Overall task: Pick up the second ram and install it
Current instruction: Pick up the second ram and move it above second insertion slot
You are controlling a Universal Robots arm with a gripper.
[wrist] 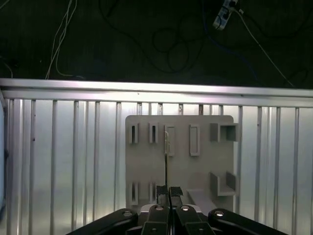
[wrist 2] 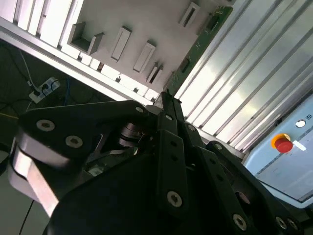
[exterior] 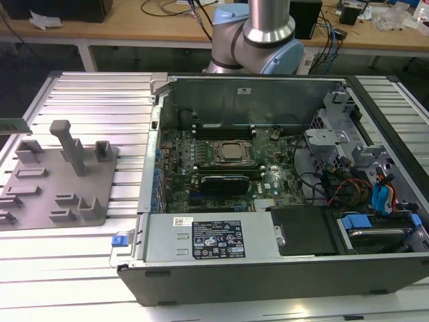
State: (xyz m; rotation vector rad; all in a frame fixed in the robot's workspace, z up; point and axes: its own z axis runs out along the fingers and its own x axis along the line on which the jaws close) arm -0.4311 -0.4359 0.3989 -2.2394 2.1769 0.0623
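Note:
The second ram is a thin green board. In the second wrist view the ram (wrist 2: 207, 32) runs out from my gripper (wrist 2: 166, 100), whose black fingers are shut on its near end. In the first wrist view the ram (wrist: 167, 161) appears edge-on as a thin line rising from the gripper (wrist: 168, 194). It hangs above the grey holder plate (wrist: 195, 171) with its slots. At the exterior view's far left edge a green strip of the ram (exterior: 15, 123) pokes in above the ribbed table.
The grey holder plate (exterior: 64, 201) with upright posts lies on the ribbed aluminium table at the exterior view's left. The open computer case (exterior: 268, 268) holds the motherboard, the silver-topped processor (exterior: 231, 153) and long black socket rails (exterior: 221, 131). The arm's base (exterior: 258, 40) stands behind the case.

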